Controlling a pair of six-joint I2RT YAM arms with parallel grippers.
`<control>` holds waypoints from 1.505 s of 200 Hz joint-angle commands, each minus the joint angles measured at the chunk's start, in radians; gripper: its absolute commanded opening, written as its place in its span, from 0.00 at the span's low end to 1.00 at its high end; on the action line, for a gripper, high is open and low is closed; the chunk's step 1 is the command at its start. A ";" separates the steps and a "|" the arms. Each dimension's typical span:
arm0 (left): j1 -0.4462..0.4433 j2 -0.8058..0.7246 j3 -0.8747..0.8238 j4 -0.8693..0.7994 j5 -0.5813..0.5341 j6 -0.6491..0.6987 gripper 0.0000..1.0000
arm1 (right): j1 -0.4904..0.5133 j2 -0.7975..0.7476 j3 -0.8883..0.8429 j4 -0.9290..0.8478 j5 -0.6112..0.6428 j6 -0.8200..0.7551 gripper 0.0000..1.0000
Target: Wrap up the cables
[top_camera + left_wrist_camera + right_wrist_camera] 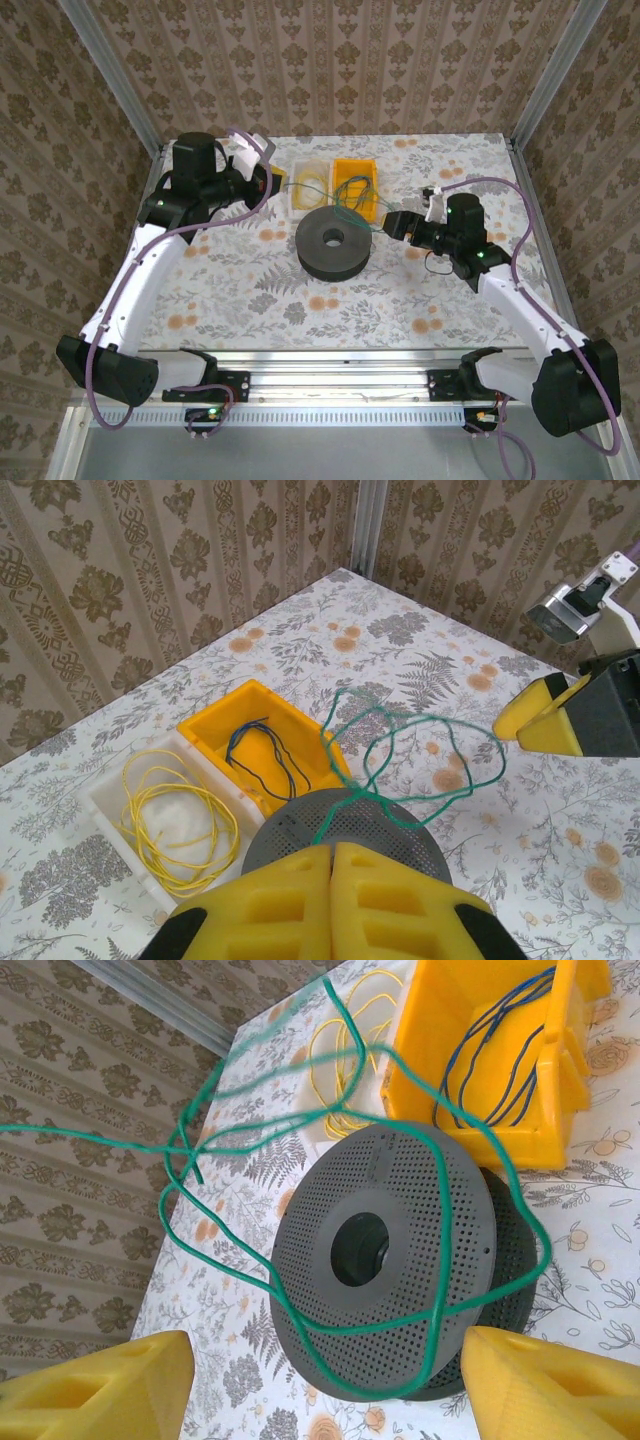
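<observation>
1. The table (250, 290) bears everything within reach of both my arms; its near edge is visible between my bases in the top view.
2. The black spool (335, 262) lies flat mid-table, between my two claws, which I judge makes it the core for winding; its underside and far rim are hidden.
3. The yellow bin (215, 750) and the white bin (108, 818) stand side by side just beyond the spool, each keeping one coil apart from the other; the yellow bin's far corner is cut off in the right wrist view.
4. My left claw (331, 848) is closed tight high up, left of the white bin, and the green cable (442, 1260) comes out right at its tips, so I judge I am pinching it there as an anchor; the pinch itself is hidden between the pads.
5. My right claw (328, 1360) stands wide apart with nothing in it, facing the spool, placed, I think, to catch a loose loop.
6. The green cable hangs from my left claw in slack loops in the air above the spool and the yellow bin; whether any turn sits in the groove I cannot tell; one loop runs out of frame, blurred near the lens.
7. The yellow cable (130, 805) lies coiled in the white bin, the dark blue cable (285, 765) in the yellow bin; both untouched, their ends too fine to find.
</observation>
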 commanded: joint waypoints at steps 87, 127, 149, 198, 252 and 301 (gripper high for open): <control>-0.016 -0.070 0.007 0.041 0.031 -0.007 0.00 | 0.035 0.080 0.016 0.172 -0.064 0.054 0.55; -0.015 -0.079 0.006 0.035 0.031 0.001 0.00 | 0.062 0.076 0.013 0.151 -0.003 0.033 0.57; -0.015 -0.083 0.001 0.034 0.031 0.000 0.00 | 0.062 0.060 0.006 0.138 0.016 0.025 0.60; -0.016 -0.086 -0.003 0.039 0.032 0.001 0.00 | 0.062 -0.011 -0.041 0.132 0.164 0.024 0.61; -0.016 -0.086 -0.003 0.041 0.040 -0.005 0.00 | 0.062 -0.009 -0.072 0.192 0.171 0.057 0.60; -0.017 -0.086 -0.003 0.046 0.040 -0.005 0.00 | 0.069 0.040 -0.077 0.292 0.086 0.103 0.53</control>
